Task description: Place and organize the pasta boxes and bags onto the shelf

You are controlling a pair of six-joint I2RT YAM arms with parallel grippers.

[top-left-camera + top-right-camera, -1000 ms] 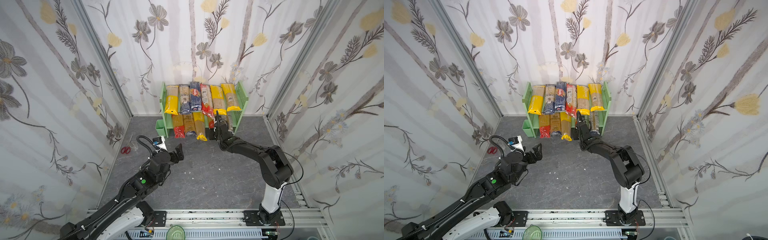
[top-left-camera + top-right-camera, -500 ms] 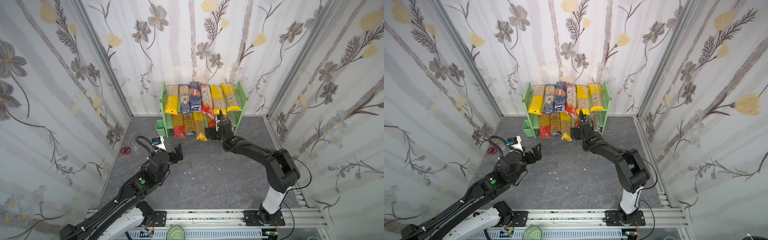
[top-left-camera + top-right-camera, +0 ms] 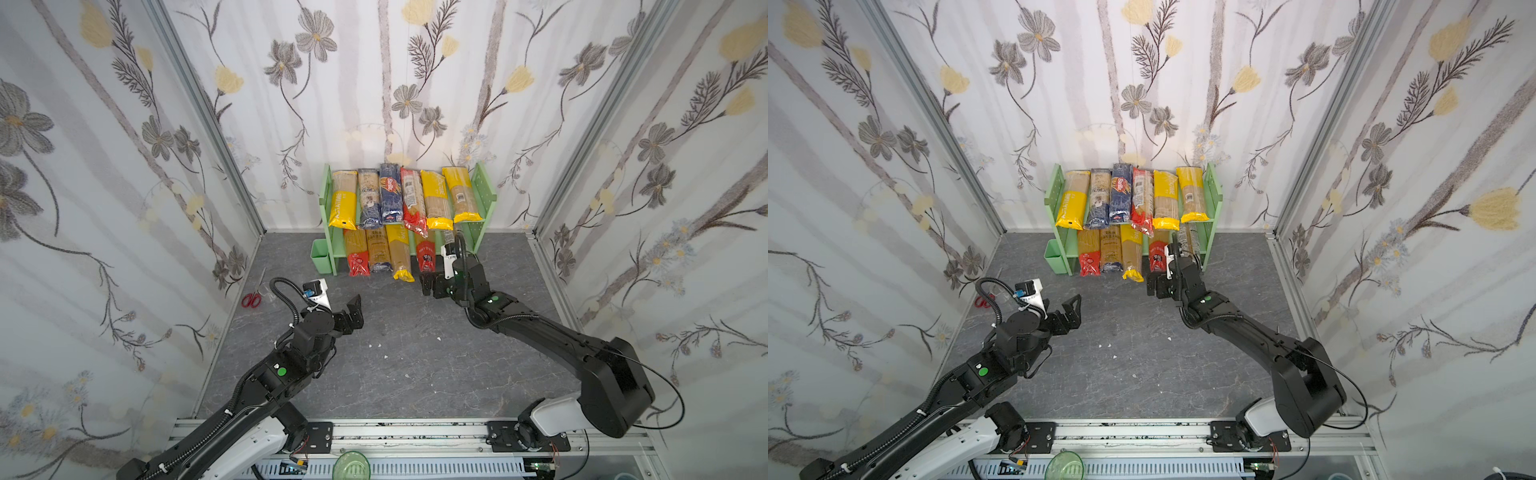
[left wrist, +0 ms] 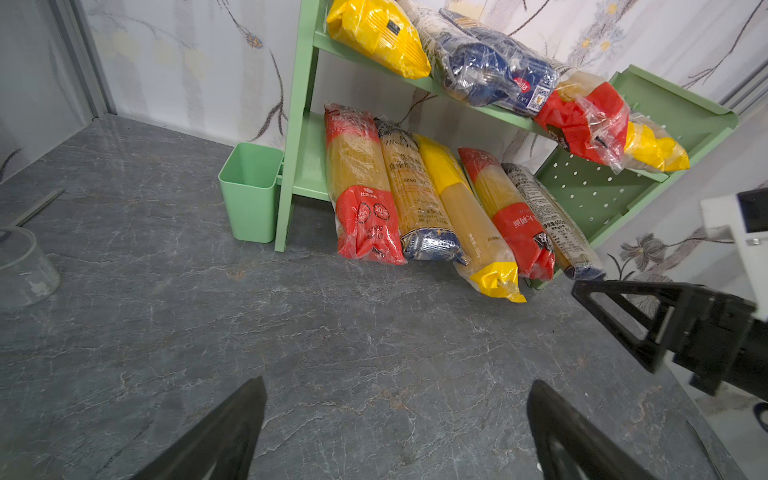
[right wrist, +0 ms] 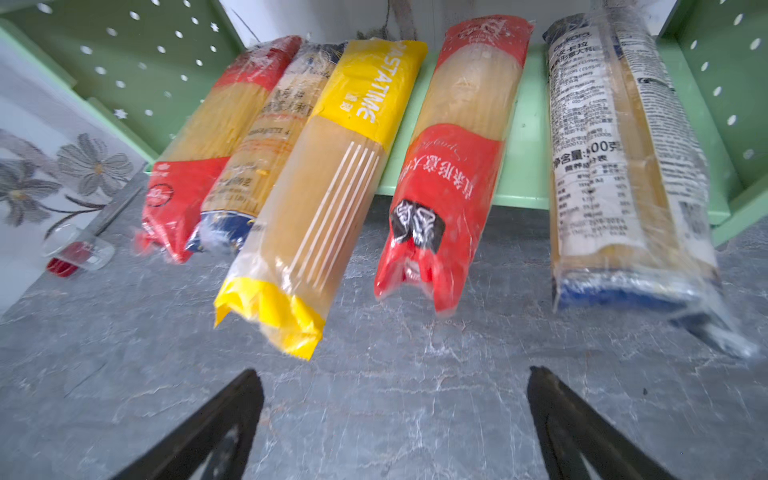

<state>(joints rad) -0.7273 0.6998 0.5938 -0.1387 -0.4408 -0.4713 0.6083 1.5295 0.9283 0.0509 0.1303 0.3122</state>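
The light green shelf [image 3: 485, 189] [image 3: 1210, 187] stands against the back wall. Several pasta bags and a dark blue Barilla box [image 3: 390, 193] lie side by side on its upper tier. Several more bags lie on the lower tier, their front ends sticking out over the floor. Among them are a red-ended bag [image 5: 436, 187] and a clear navy-ended bag [image 5: 615, 166] at the right end. My right gripper [image 3: 428, 286] [image 5: 395, 372] is open and empty, just in front of these two. My left gripper [image 3: 355, 309] [image 4: 397, 382] hangs open and empty over bare floor, left of centre.
A small green cup [image 3: 322, 255] [image 4: 249, 195] hangs at the shelf's left side. Red-handled scissors [image 3: 253, 297] lie by the left wall, next to a clear container [image 4: 20, 270]. Wallpapered walls close in three sides. White crumbs dot the grey floor [image 3: 415, 374].
My right gripper has opened and drawn back from the lower tier, leaving the red-ended bag second from the right lying there. The left arm has barely moved.
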